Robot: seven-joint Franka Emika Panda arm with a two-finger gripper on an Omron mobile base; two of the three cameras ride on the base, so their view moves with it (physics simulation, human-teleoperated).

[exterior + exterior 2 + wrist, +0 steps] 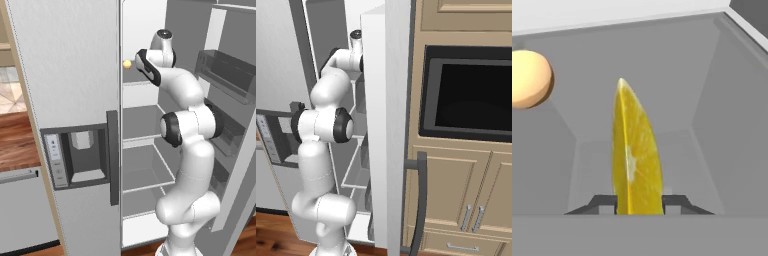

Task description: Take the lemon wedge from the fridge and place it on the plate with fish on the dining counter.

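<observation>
A: The arm reaches deep into the open fridge (75, 75), up at an upper shelf, and in the hand view the lemon wedge (634, 155) stands on edge right between the two dark fingertips (604, 204).

B: Is the gripper (639, 205) actually on it?

A: It looks that way — the tips press in at both flanks of the wedge low down, with no gap showing, so the hand appears clamped on the lemon wedge. The lowest part of the wedge is hidden behind the grey band of the hand, so that much is a fair guess.

B: How should it handle?

A: Light, surely, and small. The cut faces look glossy and wet, so likely slippery; the flesh is soft, the rind firmer. Pinching across the two flat faces near the thick middle seems the safest hold — the thin pointed top would squirm out.

B: And that ball off to the side?

A: A smooth, pale orange-tan round fruit (529, 79), apart from the wedge, against the plain matte grey walls.
</observation>
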